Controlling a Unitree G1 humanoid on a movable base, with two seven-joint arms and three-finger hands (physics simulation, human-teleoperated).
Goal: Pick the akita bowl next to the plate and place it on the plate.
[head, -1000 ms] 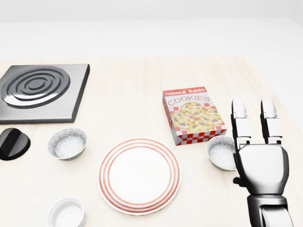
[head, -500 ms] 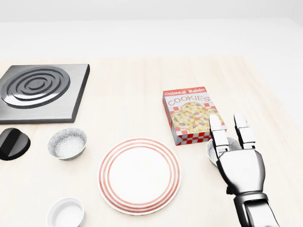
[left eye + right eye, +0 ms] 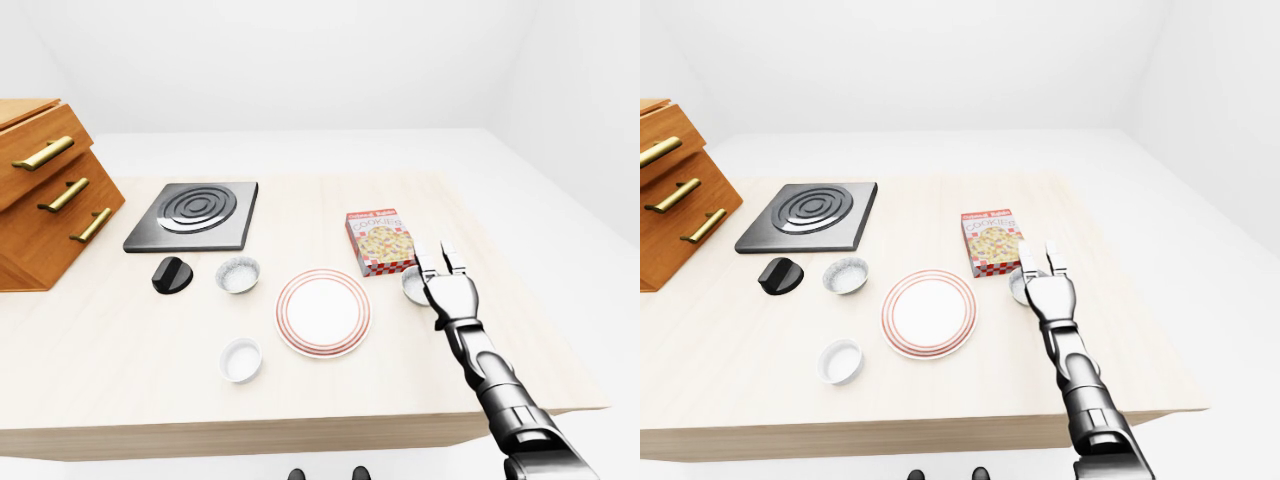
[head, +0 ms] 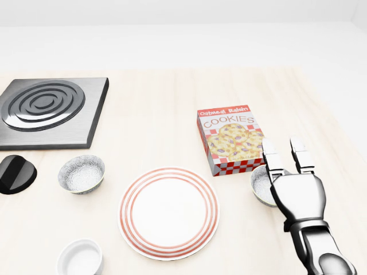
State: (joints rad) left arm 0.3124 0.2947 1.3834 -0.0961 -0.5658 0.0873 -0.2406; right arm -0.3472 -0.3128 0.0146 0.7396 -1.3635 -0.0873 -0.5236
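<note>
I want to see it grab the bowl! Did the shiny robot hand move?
Yes. Against the red-and-white cookie box, the silver right hand has shifted left in the head view, and now overlaps the small speckled bowl.

Simulated kitchen, pale wooden counter (image 3: pixel 150 340), stove burner (image 3: pixel 193 214), wooden drawer cabinet (image 3: pixel 45 200), striped plate (image 3: pixel 322 312), cookie box (image 3: pixel 379 241)

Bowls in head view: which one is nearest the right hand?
The speckled bowl right of the plate, partly hidden behind the right hand. The other speckled bowl and the plain white bowl sit far left.
</note>
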